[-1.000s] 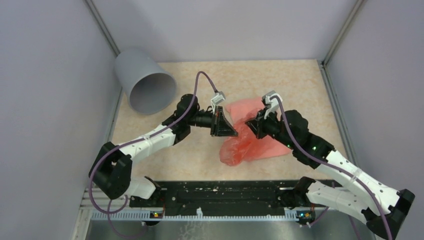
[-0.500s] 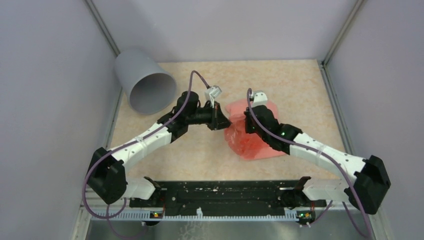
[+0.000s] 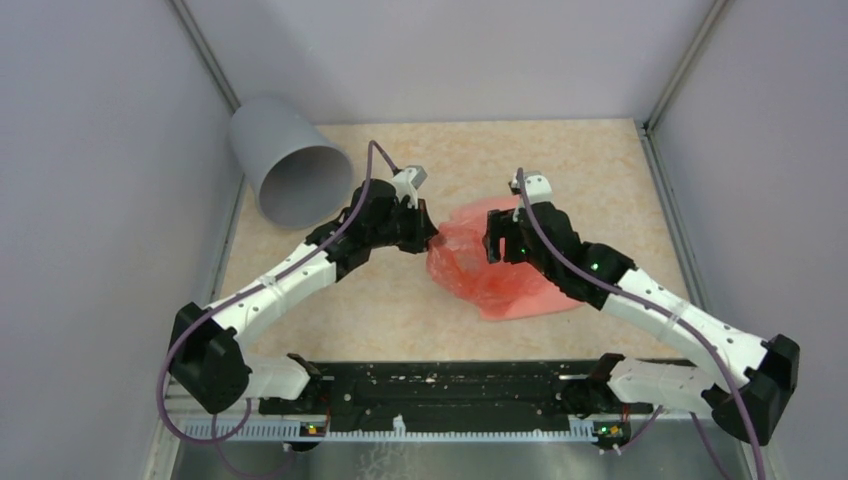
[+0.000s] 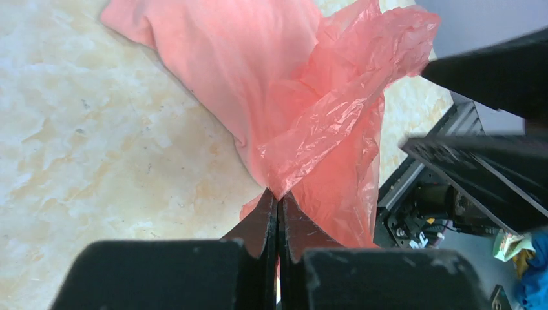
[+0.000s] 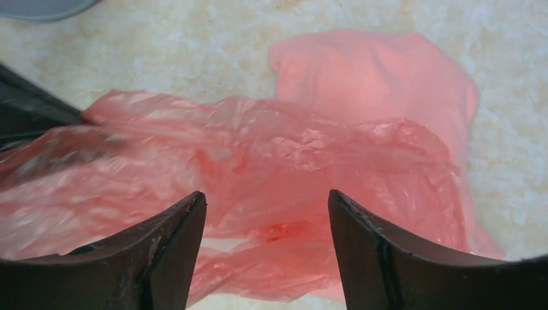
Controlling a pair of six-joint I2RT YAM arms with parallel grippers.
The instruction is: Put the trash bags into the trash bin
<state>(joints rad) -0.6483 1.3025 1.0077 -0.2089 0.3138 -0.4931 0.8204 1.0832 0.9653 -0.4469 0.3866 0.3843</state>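
Crinkly salmon-pink trash bags (image 3: 490,275) lie bunched in the middle of the table. My left gripper (image 3: 430,238) is shut on the left edge of a trash bag (image 4: 323,129); the film is pinched at its fingertips. A flatter bag (image 5: 375,74) lies spread beyond the crumpled one (image 5: 258,155) in the right wrist view. My right gripper (image 3: 492,245) hovers over the bags with its jaws wide apart and nothing between them; its fingers (image 5: 174,239) frame the film. The grey trash bin (image 3: 290,165) lies on its side at the far left, mouth toward the arms.
Grey walls close in the table on the left, back and right. A metal rail (image 3: 440,385) runs along the near edge between the arm bases. The right arm's dark body (image 4: 491,168) shows close beside the bags in the left wrist view.
My right gripper has let go of the bags and opened wide. My left gripper, still shut on the film, has pulled it a little left toward the bin.
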